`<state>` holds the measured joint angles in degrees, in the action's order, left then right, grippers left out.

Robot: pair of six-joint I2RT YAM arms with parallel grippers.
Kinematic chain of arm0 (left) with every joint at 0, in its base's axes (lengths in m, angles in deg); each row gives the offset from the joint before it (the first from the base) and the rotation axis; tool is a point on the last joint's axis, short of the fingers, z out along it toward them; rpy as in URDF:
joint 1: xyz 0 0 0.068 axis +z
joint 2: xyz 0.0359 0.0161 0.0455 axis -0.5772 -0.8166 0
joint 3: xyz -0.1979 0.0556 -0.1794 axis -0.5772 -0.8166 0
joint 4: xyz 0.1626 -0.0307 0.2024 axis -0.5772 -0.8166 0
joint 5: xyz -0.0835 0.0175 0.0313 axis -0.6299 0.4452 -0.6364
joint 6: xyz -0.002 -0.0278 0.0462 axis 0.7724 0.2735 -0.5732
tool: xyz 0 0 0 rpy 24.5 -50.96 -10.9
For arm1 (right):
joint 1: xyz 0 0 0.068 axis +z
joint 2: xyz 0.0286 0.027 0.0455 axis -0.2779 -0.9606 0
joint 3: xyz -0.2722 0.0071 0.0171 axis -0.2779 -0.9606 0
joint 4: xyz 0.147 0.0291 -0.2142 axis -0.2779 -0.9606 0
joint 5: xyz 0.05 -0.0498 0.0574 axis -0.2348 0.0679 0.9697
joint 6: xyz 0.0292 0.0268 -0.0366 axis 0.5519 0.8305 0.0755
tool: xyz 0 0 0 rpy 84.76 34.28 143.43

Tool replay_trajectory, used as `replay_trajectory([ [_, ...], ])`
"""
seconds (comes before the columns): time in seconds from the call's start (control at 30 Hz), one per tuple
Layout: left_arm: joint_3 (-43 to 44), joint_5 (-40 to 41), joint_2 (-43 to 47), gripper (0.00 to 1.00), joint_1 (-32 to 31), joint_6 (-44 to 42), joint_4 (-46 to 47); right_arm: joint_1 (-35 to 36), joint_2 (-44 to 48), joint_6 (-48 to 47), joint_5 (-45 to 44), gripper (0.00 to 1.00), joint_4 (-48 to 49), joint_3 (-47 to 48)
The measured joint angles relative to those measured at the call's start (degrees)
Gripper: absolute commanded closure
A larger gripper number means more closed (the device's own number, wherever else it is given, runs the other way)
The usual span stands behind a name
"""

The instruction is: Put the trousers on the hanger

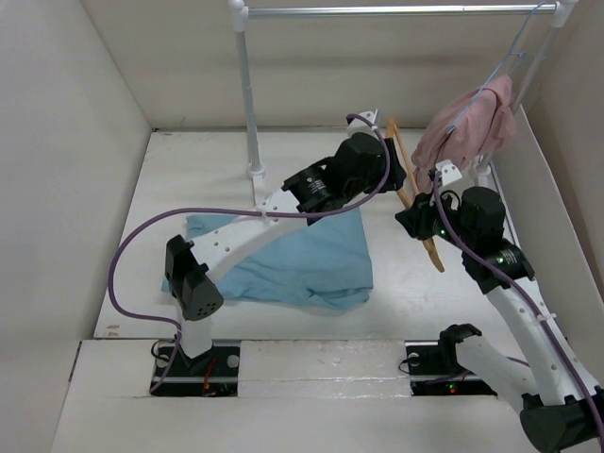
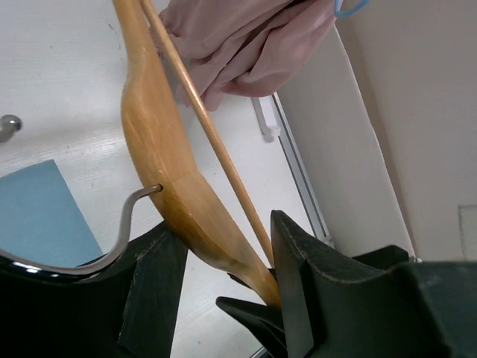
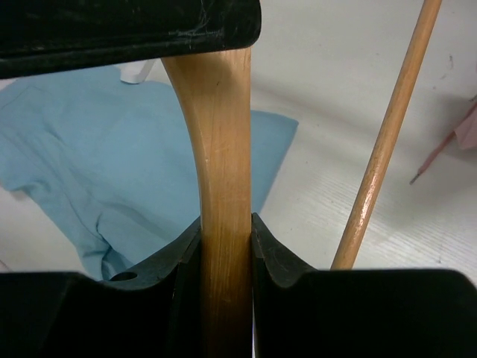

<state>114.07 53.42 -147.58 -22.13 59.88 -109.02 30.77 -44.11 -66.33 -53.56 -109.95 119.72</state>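
Observation:
The light blue trousers (image 1: 302,260) lie crumpled flat on the table, left of centre; they also show in the left wrist view (image 2: 41,209) and the right wrist view (image 3: 89,149). The tan wooden hanger (image 1: 397,140) is held tilted above the table, right of the trousers. My right gripper (image 1: 425,222) is shut on the hanger's arm (image 3: 220,149), pads (image 3: 264,246) pressed to both sides. My left gripper (image 2: 223,253) reaches across and straddles the hanger (image 2: 160,142) near its metal hook (image 2: 127,216), with bare table showing between one finger and the wood.
A pink garment (image 1: 472,127) hangs on a thin wire hanger from the metal rail (image 1: 396,11) at back right, close behind the wooden hanger. The rail's post (image 1: 250,104) stands behind the trousers. White walls enclose the table on three sides.

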Motion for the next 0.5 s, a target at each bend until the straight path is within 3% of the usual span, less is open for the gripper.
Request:
replay_trajectory([
  [0.03,-0.57,0.26,0.07,0.59,-0.02,0.28,0.46,1.03,0.66,0.0,-0.22,1.0,-0.11,0.0],
  [0.1,-1.7,0.79,0.07,0.83,-0.17,1.14,1.42,2.78,1.42,0.07,-3.26,1.0,-0.46,-0.7],
  [0.13,-2.49,0.83,0.07,0.84,-0.31,1.18,1.4,3.78,1.81,0.2,-4.76,1.0,-1.05,-1.22],
  [0.2,-3.26,0.59,0.07,1.0,-0.57,2.58,1.46,5.88,2.6,0.7,-8.04,1.0,-1.92,-2.6],
  [0.3,-4.79,0.94,0.09,1.0,-1.14,3.54,1.75,7.8,4.02,0.94,-11.34,0.72,-2.95,-3.87],
  [0.33,-5.86,0.94,0.31,1.0,-1.33,4.07,2.56,8.0,4.31,0.92,-11.85,0.48,-3.65,-3.98],
  [0.37,-7.08,0.96,0.61,1.0,-1.4,4.31,3.37,8.07,4.44,0.63,-11.8,0.39,-4.42,-4.07],
  [0.43,-11.85,1.11,2.05,1.0,-1.51,4.72,5.4,8.81,4.76,-0.5,-11.04,0.26,-5.55,-4.02],
  [0.5,-18.29,1.18,4.35,1.0,-1.51,5.44,6.86,9.01,5.38,-2.27,-9.9,0.24,-7.69,-3.76],
])
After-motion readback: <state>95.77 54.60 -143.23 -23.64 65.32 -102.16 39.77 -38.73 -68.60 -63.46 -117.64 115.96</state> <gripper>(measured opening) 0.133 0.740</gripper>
